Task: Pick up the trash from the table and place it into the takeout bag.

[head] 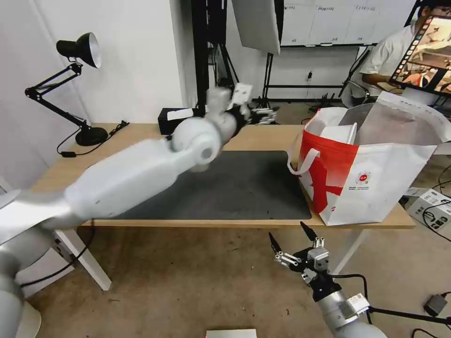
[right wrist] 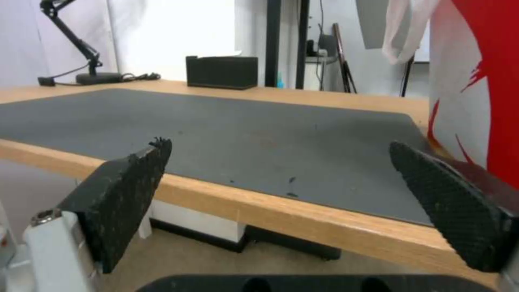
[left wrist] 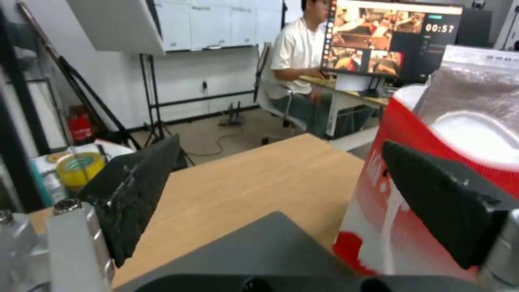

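Left claw [head: 263, 115] is raised above the far edge of the surface [head: 263, 136], beyond the dark grey mat [head: 235, 188]; blurred in the head view, but the wrist view shows its jaws wide and empty. Right claw [head: 293, 244] is held just in front of the surface's front edge, jaws wide, nothing held. The takeout bag [head: 371, 183] stands upright at the surface's right end, mouth open, with something white, apparently a bowl [head: 340, 133], inside. A black tissue box [head: 176, 119] sits at the back edge.

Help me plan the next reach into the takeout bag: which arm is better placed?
Probably left: left gripper open above the table beside the takeout bag; right gripper is held open in front of the table edge.
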Motion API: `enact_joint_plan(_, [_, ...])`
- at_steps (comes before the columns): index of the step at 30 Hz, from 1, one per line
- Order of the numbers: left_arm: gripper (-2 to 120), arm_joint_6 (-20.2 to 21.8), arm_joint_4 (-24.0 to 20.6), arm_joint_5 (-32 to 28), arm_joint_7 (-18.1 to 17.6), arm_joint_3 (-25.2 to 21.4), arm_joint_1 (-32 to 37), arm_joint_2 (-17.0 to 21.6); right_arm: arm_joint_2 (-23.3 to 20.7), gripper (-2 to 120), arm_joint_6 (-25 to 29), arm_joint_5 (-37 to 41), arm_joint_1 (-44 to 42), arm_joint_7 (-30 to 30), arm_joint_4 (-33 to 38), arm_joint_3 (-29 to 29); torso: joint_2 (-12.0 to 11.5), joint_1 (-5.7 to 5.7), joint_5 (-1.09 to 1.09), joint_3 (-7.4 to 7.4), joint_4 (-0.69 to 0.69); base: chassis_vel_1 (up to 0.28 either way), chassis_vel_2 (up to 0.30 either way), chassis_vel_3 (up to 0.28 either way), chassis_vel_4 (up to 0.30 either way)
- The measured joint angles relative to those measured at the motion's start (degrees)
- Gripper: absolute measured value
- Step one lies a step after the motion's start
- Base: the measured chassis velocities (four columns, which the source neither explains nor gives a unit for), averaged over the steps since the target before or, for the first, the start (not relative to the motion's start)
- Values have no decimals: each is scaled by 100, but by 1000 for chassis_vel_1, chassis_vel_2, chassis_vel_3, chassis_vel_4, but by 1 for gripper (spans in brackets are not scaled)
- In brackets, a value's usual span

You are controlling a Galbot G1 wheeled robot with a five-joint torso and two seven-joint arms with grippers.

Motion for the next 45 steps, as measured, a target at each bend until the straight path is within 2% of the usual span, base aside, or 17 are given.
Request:
enact_joint_plan(4, [100, -375, -402, 280, 199, -407, 834, 562, 0, 100, 0, 0, 0, 2, 0, 0, 0, 0, 0, 0, 1, 0, 0, 0, 0])
enact_joint_plan(5, [100, -375, -402, 280, 199, -407, 834, 562, 0, 100, 0, 0, 0, 2, 0, 0, 0, 0, 0, 0, 1, 0, 0, 0, 0])
enact_joint_plan(8, [100, -442, -733, 511, 297, -1146, 1675, 898, 0, 100, 0, 0, 0, 0, 0, 0, 0, 0, 1, -1, -1, 0, 0, 0, 0])
enact_joint_plan(9, [100, -442, -733, 511, 297, -1146, 1675, 898, 0, 100, 0, 0, 0, 0, 0, 0, 0, 0, 1, -1, -1, 0, 0, 0, 0])
enact_joint_plan(12, [100, -594, -1093, 1110, 455, -2060, 2845, 1241, 0, 100, 0, 0, 0, 0, 0, 0, 0, 0, 1, 0, 0, 0, 0, 0, 0])
enact_joint_plan(14, [100, -631, -1169, 1293, 532, -2267, 3136, 1326, 0, 100, 0, 1, 0, 2, 0, 1, 0, 0, 1, 0, 0, 0, 0, 0, 0])
enact_joint_plan(16, [100, -737, -1408, 1779, 759, -3104, 4160, 1541, 0, 100, 0, 0, 0, 1, 0, 0, 0, -1, 2, 0, 1, 0, 0, 0, 0])
enact_joint_plan(17, [100, -737, -1408, 1779, 759, -3104, 4160, 1541, 0, 100, 0, 0, 0, 1, 0, 0, 0, -1, 2, 0, 1, 0, 0, 0, 0])
enact_joint_plan(20, [100, -975, -1645, 2116, 918, -4110, 5466, 1709, 0, 100, 0, 0, 0, 1, 0, 0, 0, 0, 0, -1, 1, 0, 0, 0, 0])
enact_joint_plan(21, [100, -975, -1645, 2116, 918, -4110, 5466, 1709, 0, 100, 0, 0, 0, 1, 0, 0, 0, 0, 0, -1, 1, 0, 0, 0, 0])
enact_joint_plan(22, [100, -1092, -1715, 2236, 925, -4382, 5855, 1767, 0, 100, 0, 1, 0, 2, 0, 1, 0, -1, 1, -1, 2, 0, 0, 0, 0])
enact_joint_plan(24, [100, -1282, -1775, 2575, 935, -4868, 6544, 1727, 0, 100, 0, 0, 0, 2, -1, 0, 1, -1, 3, -1, 2, 0, 0, 0, 0])
enact_joint_plan(31, [100, -1837, -1486, 3452, 925, -5435, 7394, 1260, 0, 100, 0, 0, 0, 1, 0, 0, 0, 0, 2, 0, -5, 0, 0, 0, 0])
enact_joint_plan(32, [100, -1837, -1486, 3452, 925, -5435, 7394, 1260, 0, 100, 0, 0, 0, 1, 0, 0, 0, 0, 2, 0, -5, 0, 0, 0, 0])
enact_joint_plan(35, [100, -1988, -1451, 3628, 958, -5947, 7990, 1058, 0, 100, 0, 0, 0, 1, 0, 0, 0, 0, 1, 0, 0, 0, 0, 0, 0])
enact_joint_plan(38, [100, -2094, -1447, 3739, 1044, -6639, 8722, 788, 0, 100, 0, 0, 0, 1, 0, 0, 0, 0, 3, 0, 1, 0, 0, 0, 0])
enact_joint_plan(45, [100, -2386, -1382, 3948, 1187, -7200, 9588, 313, 0, 100, 0, 0, 0, 1, 0, 0, 0, -1, 3, 0, 0, 0, 0, 0, 0])
